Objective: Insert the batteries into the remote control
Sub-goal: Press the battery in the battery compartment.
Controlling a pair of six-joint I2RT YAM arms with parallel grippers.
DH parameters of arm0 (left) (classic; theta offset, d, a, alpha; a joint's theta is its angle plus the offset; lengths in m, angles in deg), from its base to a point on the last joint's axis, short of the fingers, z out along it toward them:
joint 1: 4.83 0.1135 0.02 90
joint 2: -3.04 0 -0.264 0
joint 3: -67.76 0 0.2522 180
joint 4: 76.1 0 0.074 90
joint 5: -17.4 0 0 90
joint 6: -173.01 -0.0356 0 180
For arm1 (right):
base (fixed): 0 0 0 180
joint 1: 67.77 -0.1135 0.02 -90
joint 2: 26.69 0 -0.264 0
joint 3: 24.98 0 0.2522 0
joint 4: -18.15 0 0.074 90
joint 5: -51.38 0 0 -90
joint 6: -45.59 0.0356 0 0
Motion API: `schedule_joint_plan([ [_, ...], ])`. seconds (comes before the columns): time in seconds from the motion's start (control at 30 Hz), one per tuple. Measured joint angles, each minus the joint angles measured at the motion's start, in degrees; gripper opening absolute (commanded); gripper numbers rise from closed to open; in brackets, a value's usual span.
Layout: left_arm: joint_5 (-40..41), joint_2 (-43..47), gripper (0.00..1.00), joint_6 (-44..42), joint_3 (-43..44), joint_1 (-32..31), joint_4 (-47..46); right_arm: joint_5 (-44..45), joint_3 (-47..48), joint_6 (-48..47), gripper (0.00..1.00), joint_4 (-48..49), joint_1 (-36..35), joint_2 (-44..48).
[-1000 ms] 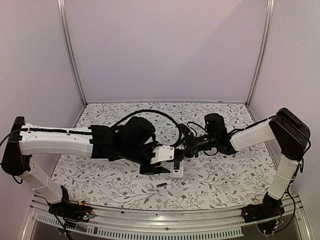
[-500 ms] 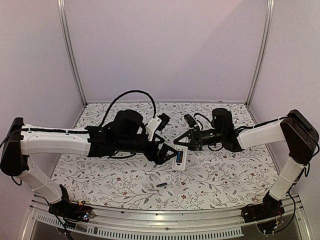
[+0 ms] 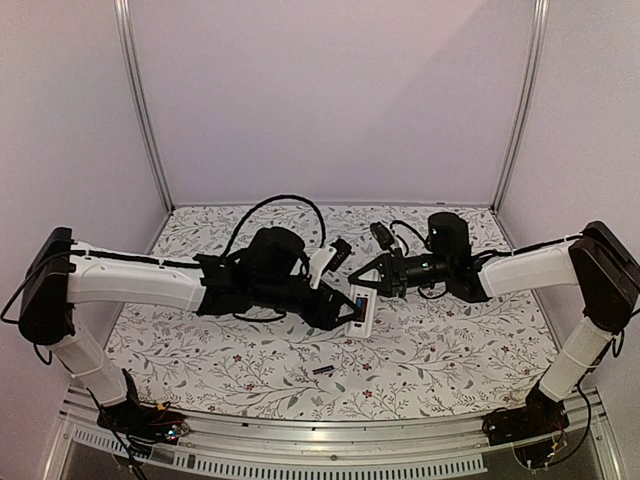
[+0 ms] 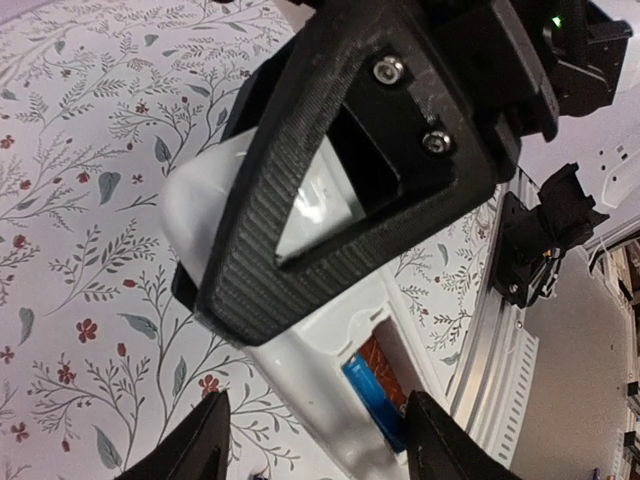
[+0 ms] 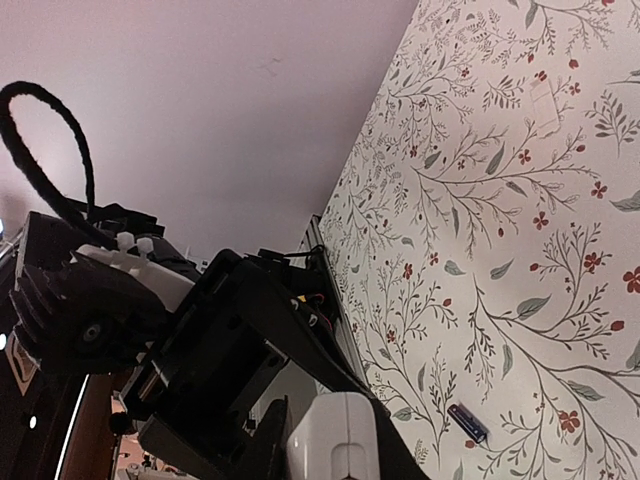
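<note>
I found the top camera fixed high at the near side of the table, looking down on the remote control from well off. The left wrist camera sat close over the remote control, facing its open bay. The right wrist camera looked along it from one end, across the table. All three shared the remote control. Top and right wrist views also shared the loose battery near it.

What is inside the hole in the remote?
A blue battery sits in the remote's bay, with something orange beside it. A finger of the left tool covers the rest, so a second battery cannot be seen there.
</note>
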Motion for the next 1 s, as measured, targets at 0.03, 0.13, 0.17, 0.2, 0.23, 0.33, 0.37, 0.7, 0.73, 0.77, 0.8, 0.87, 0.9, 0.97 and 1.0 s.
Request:
schedule_joint_plan([
  [0.03,0.11,-0.31,0.55,-0.02,0.39,0.02,0.07,0.00,0.00,-0.02,0.00,-0.02,0.00,0.04],
  [0.13,0.68,-1.05,0.48,-0.07,1.88,0.09,0.79,0.02,0.00,0.00,0.00,-0.04,0.00,0.17],
  [0.17,0.92,-1.29,0.45,-0.15,2.36,0.09,1.18,0.02,0.00,0.02,0.00,0.00,0.00,0.22],
  [0.2,1.05,-1.55,0.43,-0.35,2.80,0.09,1.60,0.17,0.00,0.00,0.00,-0.02,0.02,0.24],
  [0.23,1.14,-1.75,0.41,-0.28,3.06,0.09,1.86,0.31,0.00,0.00,0.00,0.00,0.02,0.26],
  [0.33,1.38,-2.34,0.38,-0.92,3.89,0.07,2.73,1.11,0.00,-0.04,0.00,-0.22,0.09,0.26],
  [0.37,1.55,-2.45,0.38,-1.20,4.11,0.07,3.08,1.29,0.00,-0.04,0.00,-0.24,0.13,0.26],
  [0.7,7.15,-3.56,0.61,-6.67,8.22,-0.81,8.92,2.34,-0.02,0.68,0.00,0.07,1.09,0.26],
  [0.73,7.63,-3.43,0.63,-7.48,8.44,-0.79,9.44,2.36,-0.15,0.90,0.00,0.15,1.27,0.26],
  [0.77,8.13,-3.23,0.66,-8.26,8.66,-0.79,10.08,2.32,-0.35,1.01,0.00,0.22,1.51,0.26],
  [0.8,8.76,-2.75,0.67,-9.05,8.74,-0.79,11.26,2.25,-0.63,1.09,0.00,0.26,1.92,0.26],
  [0.87,9.86,-1.38,0.69,-10.75,8.74,-0.70,14.08,2.16,-1.51,1.11,0.00,0.35,3.21,0.24],
  [0.9,10.29,-0.46,0.69,-11.50,8.74,-0.63,15.54,2.19,-2.05,1.07,0.00,0.31,4.04,0.22],
  [0.97,10.80,1.31,0.69,-12.79,8.74,-0.57,18.08,2.36,-3.32,0.90,0.00,-0.07,6.03,0.13],
  [1.0,10.95,2.14,0.68,-13.49,8.74,-0.57,19.32,2.43,-3.87,0.76,0.00,-0.39,6.78,0.11],
])
